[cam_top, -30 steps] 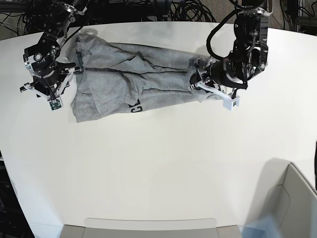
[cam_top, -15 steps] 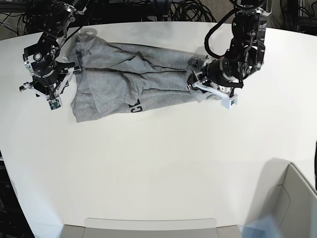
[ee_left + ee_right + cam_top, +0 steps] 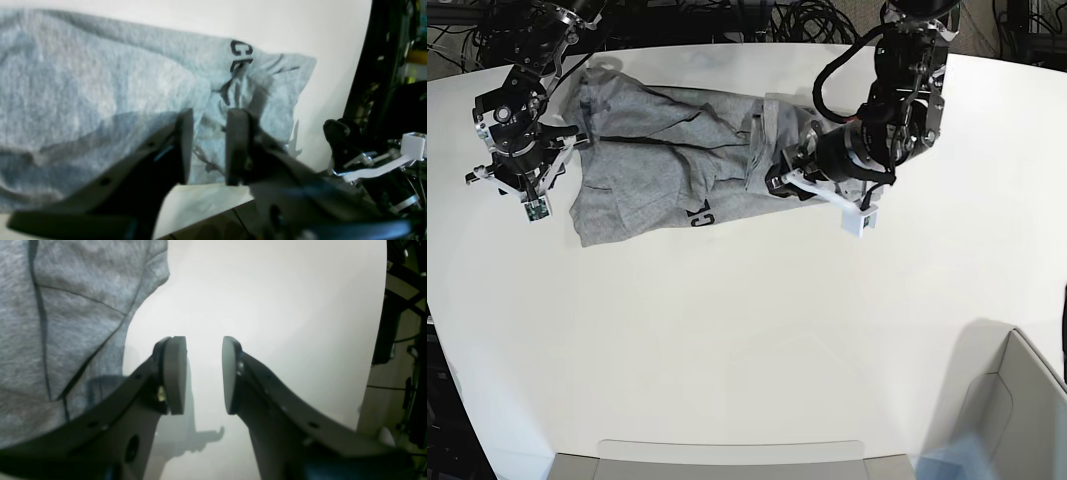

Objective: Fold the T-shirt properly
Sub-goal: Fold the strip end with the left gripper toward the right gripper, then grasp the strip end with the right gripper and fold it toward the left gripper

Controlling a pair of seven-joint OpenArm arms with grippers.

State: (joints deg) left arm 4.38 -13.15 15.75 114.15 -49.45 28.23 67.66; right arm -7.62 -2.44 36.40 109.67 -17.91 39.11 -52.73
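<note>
On the left of the base view, your right gripper (image 3: 549,150) sits just beside the left end of the large heather-grey cotton T-shirt (image 3: 662,160), which lies in a long rumpled band across the far part of the white round table (image 3: 747,340). In the right wrist view its dark flat pads (image 3: 175,373) stand moderately apart with only bare tabletop between them; the grey cloth lies off to the pads' left, so this gripper holds nothing.

Moving right along the band, black block lettering (image 3: 697,215) peeks out at the shirt's near edge. Further right, your left gripper (image 3: 779,180) is at the shirt's other end, where a flap of cloth stands raised and turned back over the body. The left wrist view shows its fingers (image 3: 237,146) with a narrow gap and grey fabric behind them; whether cloth is actually pinched there cannot be told.

This looks like the lengthwise fold, in progress: one end carried over toward the other. If the left gripper does hold cloth, the next move calls for carrying that end across and laying it flat, then releasing, while your right gripper steadies its end.
</note>
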